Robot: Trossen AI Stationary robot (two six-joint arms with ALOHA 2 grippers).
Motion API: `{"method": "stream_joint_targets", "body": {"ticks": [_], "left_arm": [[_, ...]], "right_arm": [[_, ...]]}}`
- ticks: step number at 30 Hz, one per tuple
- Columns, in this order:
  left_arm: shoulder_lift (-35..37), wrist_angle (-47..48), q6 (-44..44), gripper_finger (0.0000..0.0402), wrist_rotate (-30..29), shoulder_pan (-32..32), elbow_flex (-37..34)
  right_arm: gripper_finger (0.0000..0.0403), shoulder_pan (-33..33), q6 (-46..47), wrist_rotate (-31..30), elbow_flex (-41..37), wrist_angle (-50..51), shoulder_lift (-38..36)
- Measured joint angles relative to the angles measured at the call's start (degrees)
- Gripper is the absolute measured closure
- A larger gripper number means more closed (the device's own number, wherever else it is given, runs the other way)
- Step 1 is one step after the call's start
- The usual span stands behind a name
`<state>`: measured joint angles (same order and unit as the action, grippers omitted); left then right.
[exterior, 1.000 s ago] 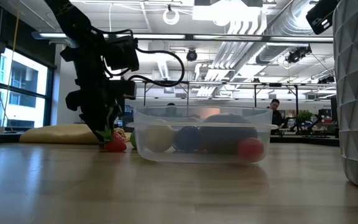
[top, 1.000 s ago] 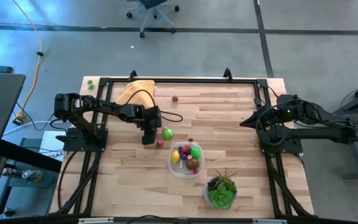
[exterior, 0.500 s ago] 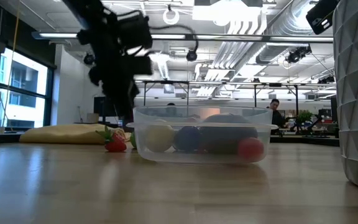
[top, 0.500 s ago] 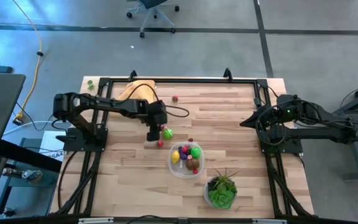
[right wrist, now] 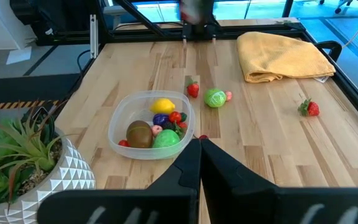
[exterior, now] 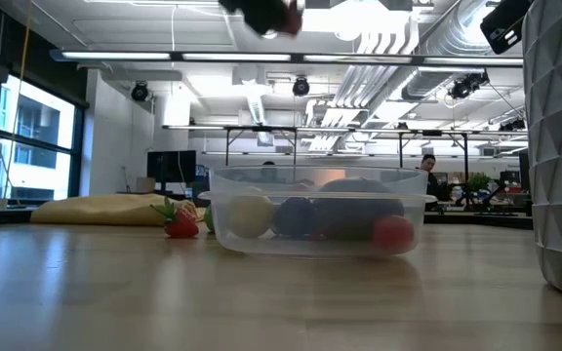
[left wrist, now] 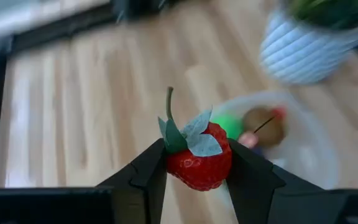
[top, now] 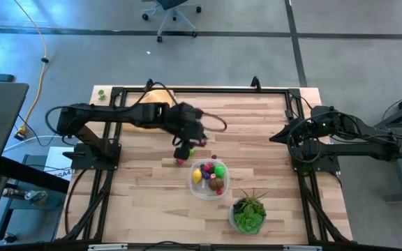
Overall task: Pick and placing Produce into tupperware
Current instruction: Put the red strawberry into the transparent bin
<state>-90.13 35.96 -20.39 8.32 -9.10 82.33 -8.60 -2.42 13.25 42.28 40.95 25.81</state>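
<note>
Wood table (top: pixel 257 132), glossy strawberry (left wrist: pixel 199 160) gripped

A light wooden plank table (top: pixel 257 125) inside a black frame. Near its middle sits a round clear tupperware (top: pixel 209 179), with a white faceted pot (top: pixel 248 220) holding a leafy green plant just beside it. A folded yellow cloth (right wrist: pixel 284 56) lies at the far edge. Loose produce rests on the wood: a green cabbage-like ball (right wrist: pixel 215 98), a strawberry (right wrist: pixel 192 89) near it, and another strawberry (right wrist: pixel 310 108) well apart.
</note>
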Motion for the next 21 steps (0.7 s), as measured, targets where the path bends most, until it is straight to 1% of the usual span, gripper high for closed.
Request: {"method": "stream_joint_targets", "body": {"ticks": [2, 5, 8, 11, 15, 16, 21], "left_arm": [[0.02, -0.02, -0.79, 0.0263, -0.34, 2.61, 1.65], [-0.35, 0.1, -0.45, 0.0254, -2.49, 6.21, 1.7], [-2.15, 0.0, 0.77, 0.0259, -4.9, 9.55, 0.55], [-5.63, -2.16, 1.17, 0.027, -5.56, 12.41, 0.33], [-10.51, -2.66, 1.36, 0.0274, -5.35, 14.76, 0.32], [-11.57, -1.5, 1.37, 0.0271, -5.36, 15.04, 0.22], [-16.96, -1.82, 1.61, 0.0254, -5.32, 15.97, 0.22]], "right_arm": [[0.0402, 0.02, -0.07, 0.01, 0.0, 0.0, 0.0], [0.0402, 0.02, -0.02, -0.01, 0.0, 0.0, 0.0], [0.0402, 0.02, -0.01, -0.01, 0.0, 0.0, 0.0], [0.0402, 0.02, -0.07, -0.05, 0.0, 0.0, 0.0], [0.0402, 0.01, -0.07, -0.08, 0.0, 0.0, -0.01], [0.0402, 0.02, -0.04, -0.06, 0.0, 0.0, -0.01], [0.0402, 0.01, 0.0, 0.0, 0.01, 0.04, 0.11]]}}
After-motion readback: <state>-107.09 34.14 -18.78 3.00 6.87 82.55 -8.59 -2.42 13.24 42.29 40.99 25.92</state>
